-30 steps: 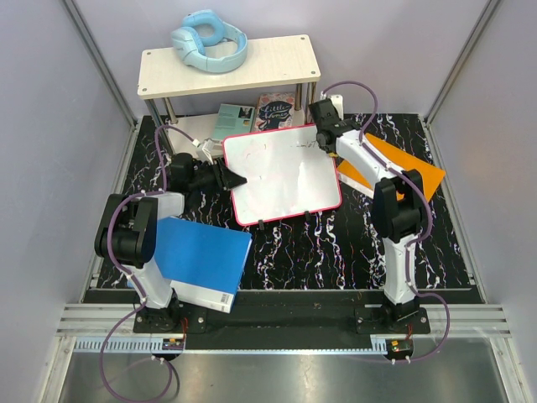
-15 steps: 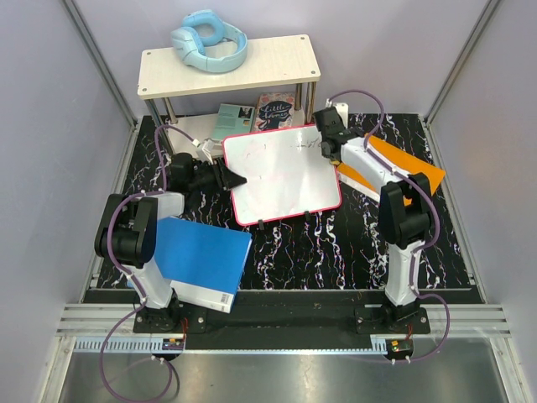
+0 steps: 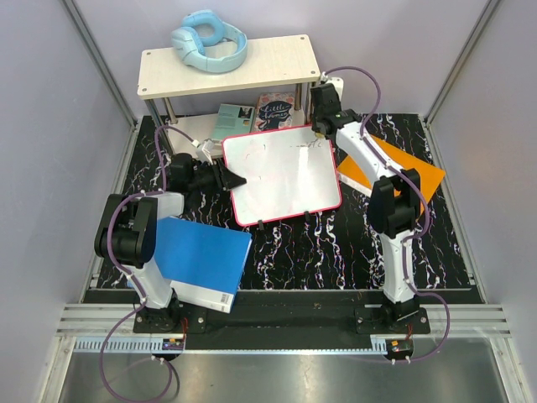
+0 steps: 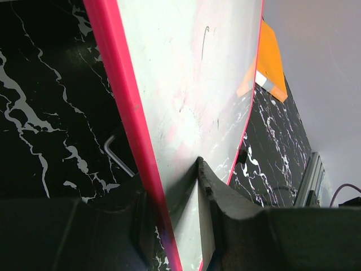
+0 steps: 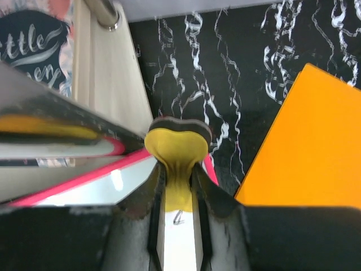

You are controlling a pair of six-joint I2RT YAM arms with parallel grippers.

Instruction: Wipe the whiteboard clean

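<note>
The whiteboard (image 3: 281, 178), white with a pink-red rim, lies tilted in the middle of the table. Faint dark strokes remain near its far right corner. My left gripper (image 3: 232, 179) is shut on the board's left edge; in the left wrist view the rim (image 4: 121, 90) runs between the fingers of that gripper (image 4: 169, 186). My right gripper (image 3: 320, 128) hovers at the board's far right corner, shut on a yellow eraser pad with a dark backing (image 5: 177, 148). The pad pokes out past the gripper (image 5: 179, 186), over the whiteboard (image 5: 113, 189).
An orange book (image 3: 404, 168) lies right of the board, under the right arm. A blue book (image 3: 201, 256) sits at the near left. At the back stands a pale shelf (image 3: 252, 69) carrying blue headphones (image 3: 208, 40), with two books (image 3: 275, 109) beneath it.
My right gripper with the eraser has moved from over the board's right part toward the back, up to the far right corner. The left gripper and the board have stayed put.
</note>
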